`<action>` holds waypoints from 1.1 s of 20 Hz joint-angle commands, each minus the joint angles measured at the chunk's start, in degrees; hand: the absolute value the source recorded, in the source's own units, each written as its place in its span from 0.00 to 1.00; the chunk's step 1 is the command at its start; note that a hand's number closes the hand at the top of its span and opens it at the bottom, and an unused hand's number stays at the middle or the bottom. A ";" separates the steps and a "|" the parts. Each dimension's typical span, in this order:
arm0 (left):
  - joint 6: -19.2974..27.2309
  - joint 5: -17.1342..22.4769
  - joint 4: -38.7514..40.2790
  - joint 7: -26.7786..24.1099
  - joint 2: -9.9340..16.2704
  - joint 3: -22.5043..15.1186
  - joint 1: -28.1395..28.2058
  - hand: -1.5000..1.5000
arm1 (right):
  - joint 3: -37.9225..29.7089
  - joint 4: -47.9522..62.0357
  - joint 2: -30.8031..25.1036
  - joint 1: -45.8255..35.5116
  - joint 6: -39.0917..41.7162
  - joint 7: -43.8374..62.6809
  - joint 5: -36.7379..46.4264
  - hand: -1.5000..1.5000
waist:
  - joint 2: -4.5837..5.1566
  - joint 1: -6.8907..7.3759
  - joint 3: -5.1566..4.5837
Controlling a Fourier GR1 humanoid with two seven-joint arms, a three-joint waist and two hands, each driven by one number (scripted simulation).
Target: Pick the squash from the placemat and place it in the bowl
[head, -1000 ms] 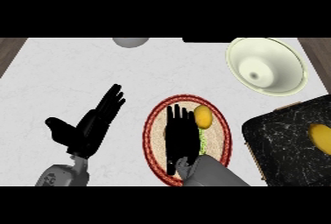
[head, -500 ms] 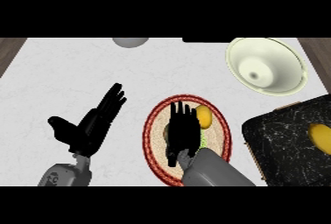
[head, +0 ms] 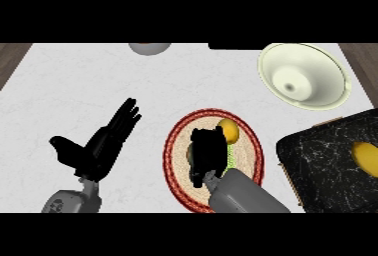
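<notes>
On the round woven placemat with red rim, near centre: yellow squash, partly covered by the black right hand, fingers curled against it. Far right: cream round bowl. Left: black left hand, fingers straight, holding nothing.

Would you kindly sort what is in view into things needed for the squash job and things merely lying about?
Needed: squash, placemat, bowl, right hand over the squash.
Lying about: black marbled board with a yellow item, grey object at the far edge, resting left hand.
</notes>
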 commanded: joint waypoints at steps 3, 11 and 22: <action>2.04 -2.07 -2.07 3.16 -1.78 0.09 -1.03 0.50 | 1.38 8.17 0.31 -1.25 -5.52 -4.72 0.13 1.00 | 0.49 0.18 0.15; 0.01 -2.73 0.83 2.26 -2.34 2.71 -2.65 0.50 | 0.70 2.62 0.32 -0.15 -1.04 -2.60 2.30 1.00 | 0.43 -0.23 0.14; -1.46 -2.03 -3.46 5.03 -1.99 1.79 -0.12 0.50 | -11.95 10.44 -3.46 -8.97 5.22 -1.57 3.97 1.00 | 0.31 -0.17 0.14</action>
